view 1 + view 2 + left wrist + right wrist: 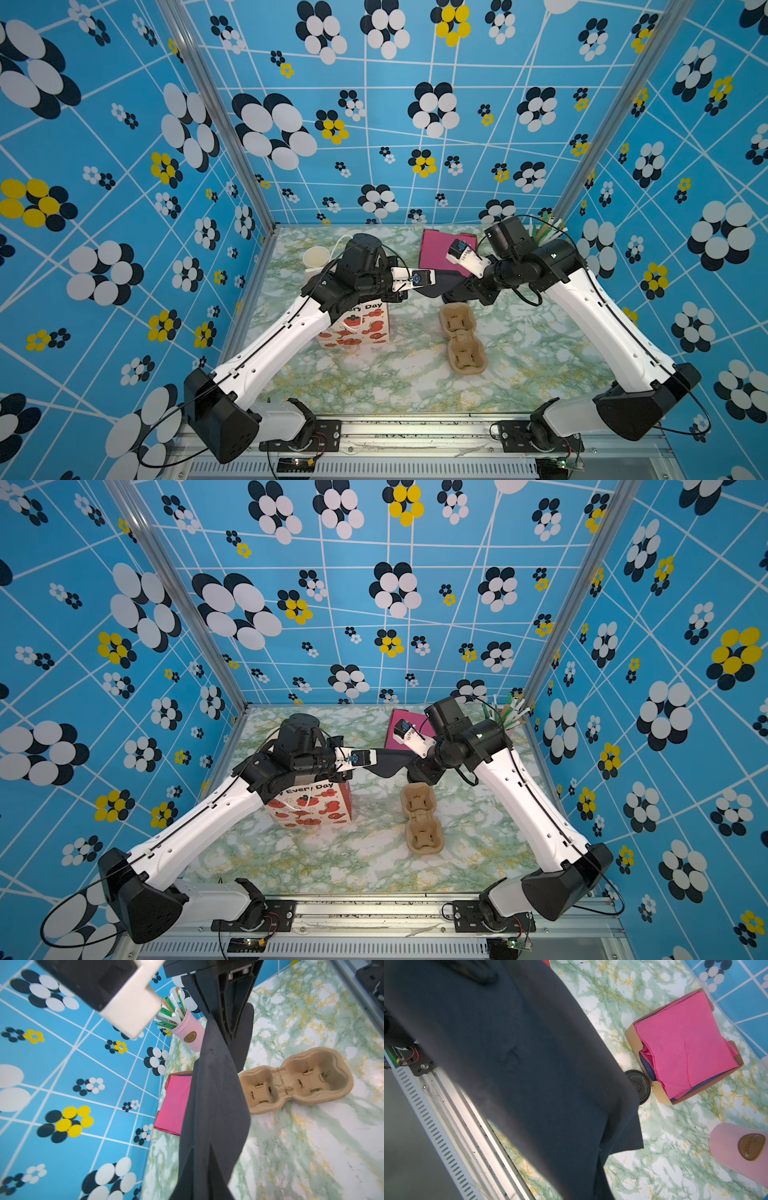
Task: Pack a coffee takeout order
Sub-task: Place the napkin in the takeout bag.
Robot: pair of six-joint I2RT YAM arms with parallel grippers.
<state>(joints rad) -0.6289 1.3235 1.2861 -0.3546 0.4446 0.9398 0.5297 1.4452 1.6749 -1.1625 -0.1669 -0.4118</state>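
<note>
Soft black napkin point(529, 1064) sagged above glossy green-marbled table point(519, 353), pinched between clenched left gripper point(430, 277) and clenched right gripper point(455, 291). Blue flower-printed walls point(374, 124) enclosed it. Moulded pulp tray point(461, 343) lay near; round lid point(638, 1086) touched the pink napkins' point(685, 1043) box.

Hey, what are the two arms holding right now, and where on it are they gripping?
Both hold the black napkin, lifted off the table: the left tool pinches one edge, and the right tool grips the opposite end.
</note>
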